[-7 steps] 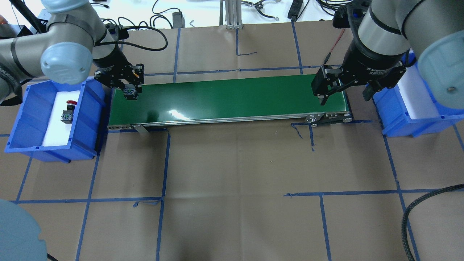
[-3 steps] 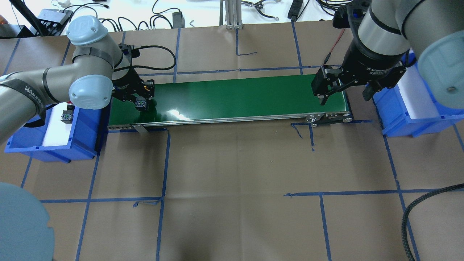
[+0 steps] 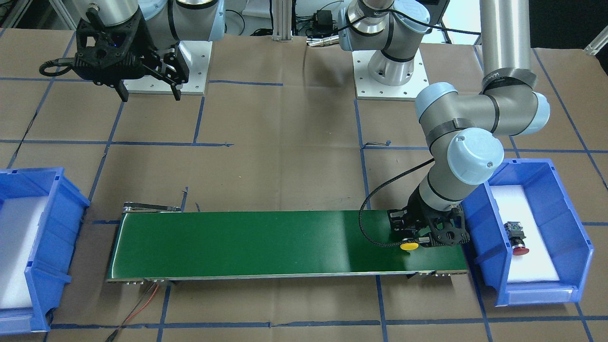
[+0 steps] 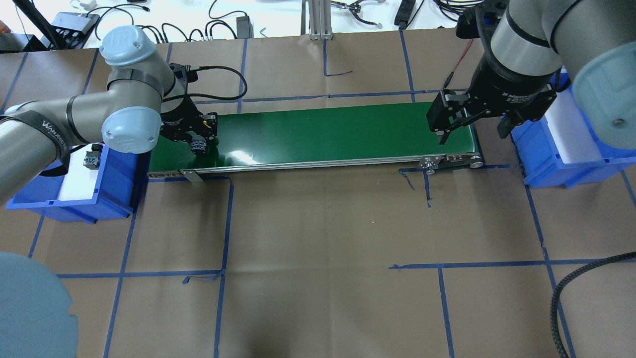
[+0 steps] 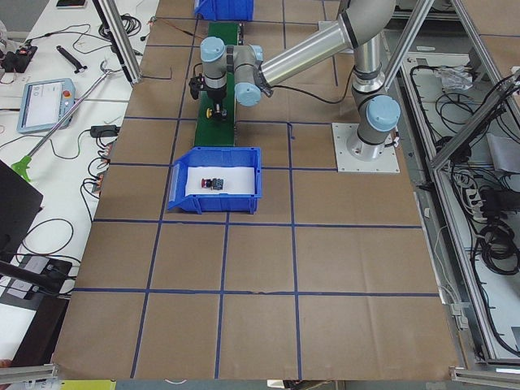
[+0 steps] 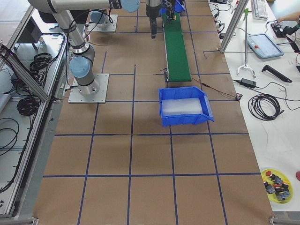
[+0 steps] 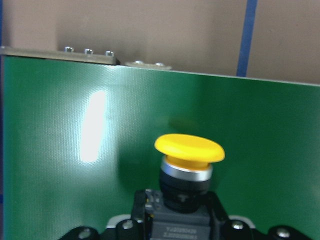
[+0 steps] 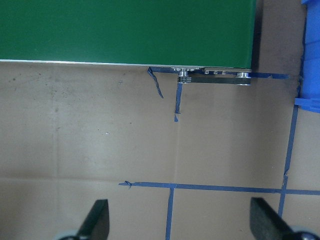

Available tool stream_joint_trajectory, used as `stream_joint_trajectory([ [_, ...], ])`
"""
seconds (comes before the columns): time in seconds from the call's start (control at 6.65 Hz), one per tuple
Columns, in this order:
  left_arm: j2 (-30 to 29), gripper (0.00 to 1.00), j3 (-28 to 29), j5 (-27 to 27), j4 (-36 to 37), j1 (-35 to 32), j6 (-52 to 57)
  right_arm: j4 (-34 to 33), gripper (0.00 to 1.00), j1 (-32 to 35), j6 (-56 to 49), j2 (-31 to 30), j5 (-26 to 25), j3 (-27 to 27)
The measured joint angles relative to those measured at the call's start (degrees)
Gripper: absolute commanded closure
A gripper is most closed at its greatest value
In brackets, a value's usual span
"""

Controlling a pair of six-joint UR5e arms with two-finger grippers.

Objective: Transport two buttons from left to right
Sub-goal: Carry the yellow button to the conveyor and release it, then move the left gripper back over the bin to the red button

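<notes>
So the left gripper (image 3: 430, 236) has its jaws clamped on the yellow button (image 3: 409, 246) down at the conveyor belt's (image 3: 261, 242) left end, I'd guess so the belt ferries it to the right gripper (image 4: 471, 130) hovering jaws apart, while the red button (image 3: 517, 241) sits in the left bin (image 3: 572, 223).

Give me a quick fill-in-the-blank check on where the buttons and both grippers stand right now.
1. The left gripper, shut on the yellow button, is at one end of the ____ belt.
2. The red button lies in the blue bin on the robot's ____ side.
3. The right gripper hangs over the table beside the belt's other end with its jaws ____.

Missing words: green; left; open.
</notes>
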Motion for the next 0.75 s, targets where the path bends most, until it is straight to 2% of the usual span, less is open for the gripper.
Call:
stream_joint_trajectory([
  [0.45,1.41,0.00,1.69,-0.13,-0.34,0.05,0.12,0.00,0.00,0.00,0.00,0.00,0.00,0.00],
  [0.75,3.11,0.00,5.44,0.10,-4.24,0.19,0.22,0.00,0.00,0.00,0.00,0.00,0.00,0.00],
])
